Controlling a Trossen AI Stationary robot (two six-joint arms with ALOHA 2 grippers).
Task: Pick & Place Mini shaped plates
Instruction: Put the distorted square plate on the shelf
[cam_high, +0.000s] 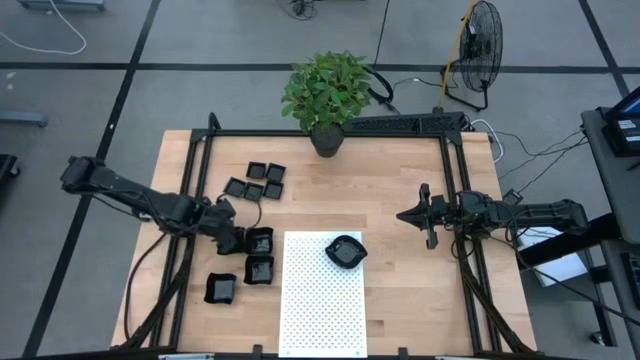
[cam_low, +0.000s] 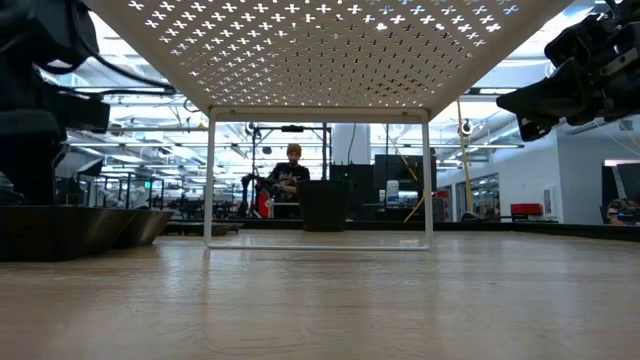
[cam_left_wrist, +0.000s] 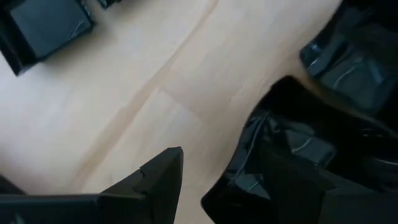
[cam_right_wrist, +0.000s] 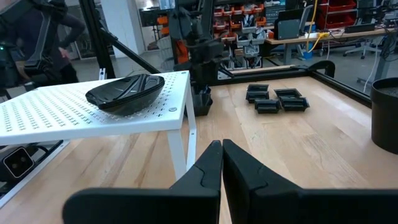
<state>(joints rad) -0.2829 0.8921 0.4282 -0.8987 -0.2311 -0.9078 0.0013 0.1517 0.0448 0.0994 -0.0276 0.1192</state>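
Several small glossy black plates lie on the wooden table: a cluster (cam_high: 256, 181) at the far left, two (cam_high: 260, 268) beside the white stand and one (cam_high: 220, 288) nearer the front. My left gripper (cam_high: 243, 240) is open and low at one plate (cam_left_wrist: 311, 149); the plate's rim (cam_left_wrist: 227, 183) lies between the fingers (cam_left_wrist: 163, 177). A rounded black plate (cam_high: 345, 252) rests on the white dotted raised stand (cam_high: 320, 305), also seen in the right wrist view (cam_right_wrist: 124, 92). My right gripper (cam_high: 404, 215) is shut and empty above the table's right half (cam_right_wrist: 222, 148). My left gripper comes at the plate slanting down. One finger reaches over the plate's hollow and the other stands outside over bare wood. I cannot tell whether either finger touches the plate. The plate lies flat on the table.
A potted plant (cam_high: 327, 100) stands at the table's far edge. A black frame (cam_high: 330, 131) runs around the table. The stand has thin white legs (cam_right_wrist: 181, 140) with room beneath. People show in the room beyond (cam_low: 291, 175).
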